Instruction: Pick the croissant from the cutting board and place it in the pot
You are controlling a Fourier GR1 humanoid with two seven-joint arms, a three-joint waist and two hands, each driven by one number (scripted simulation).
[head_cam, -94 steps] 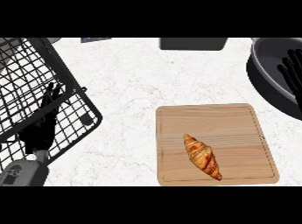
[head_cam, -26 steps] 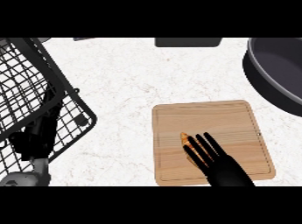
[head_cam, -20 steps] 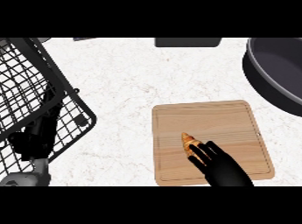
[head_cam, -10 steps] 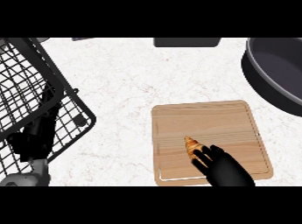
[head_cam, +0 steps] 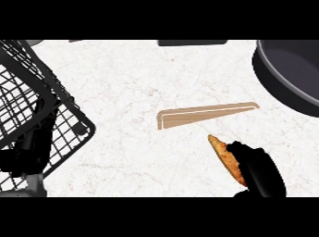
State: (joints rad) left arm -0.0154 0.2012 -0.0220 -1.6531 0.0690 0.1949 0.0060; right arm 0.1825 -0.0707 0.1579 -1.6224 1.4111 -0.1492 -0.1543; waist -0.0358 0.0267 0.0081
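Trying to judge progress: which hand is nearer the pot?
Right. The right hand, curled round the croissant, is below the pot; the left hand sits far left, behind the wire rack.

We saw a white counter (head_cam: 134,78), faintly veined and evenly lit. A black wire basket (head_cam: 25,92) stood at its left, and a dark flat slab (head_cam: 193,42) lay along its far edge.

I can read no text, label, brand or number anywhere: none on the tan wooden cutting board (head_cam: 206,115), the dark grey round pot (head_cam: 295,69) far right, or the black wire rack (head_cam: 25,92) left.
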